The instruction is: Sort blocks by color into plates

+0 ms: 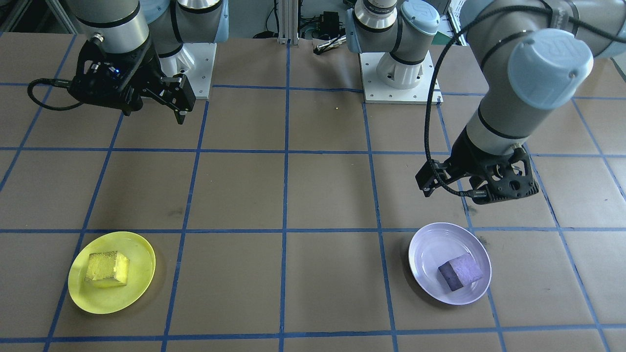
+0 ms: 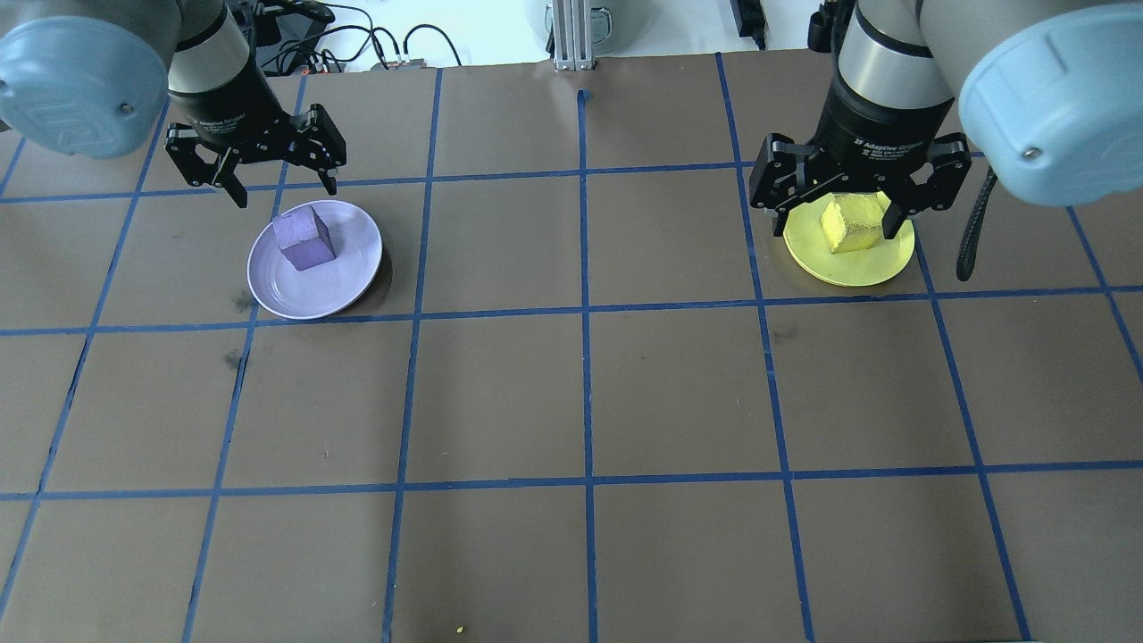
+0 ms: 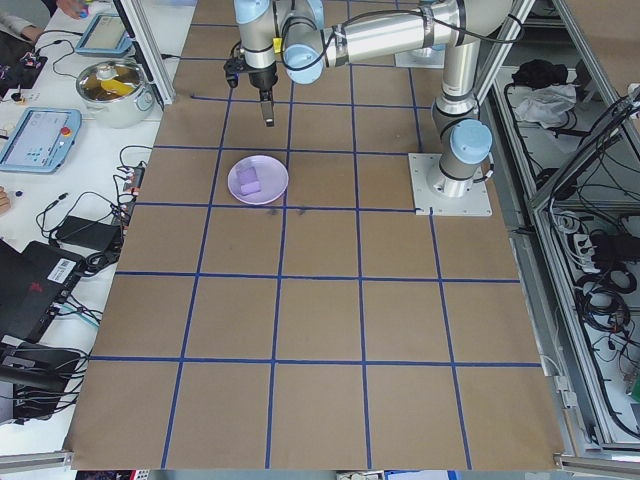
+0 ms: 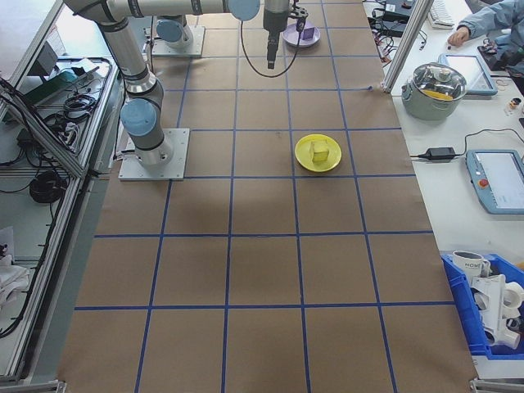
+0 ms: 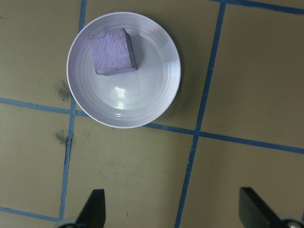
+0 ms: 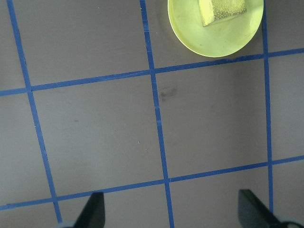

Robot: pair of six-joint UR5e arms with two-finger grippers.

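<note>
Nothing blocks either plate. Brown table point(image 2: 580, 393) with blue tape grid; a few dark scuffs by the lavender plate point(image 2: 344, 272). Bench opposite the arm bases: lidded pot point(image 4: 435, 86), tablets, cables, blue bin of mugs point(image 4: 491, 315); a person's sleeve point(image 4: 491, 18) at the bench.

Count: 2 blocks, 2 plates, 2 arms. Purple block point(image 2: 304, 238) in lavender plate, toward 11 o'clock. Yellow block point(image 2: 851, 223) in yellow plate point(image 2: 835, 263), near centre.

Left gripper point(image 2: 281, 189) hangs at the lavender plate's 12 o'clock rim, jaws spread, empty. Right gripper point(image 2: 835, 221) above the yellow plate, jaws spread, empty.
</note>
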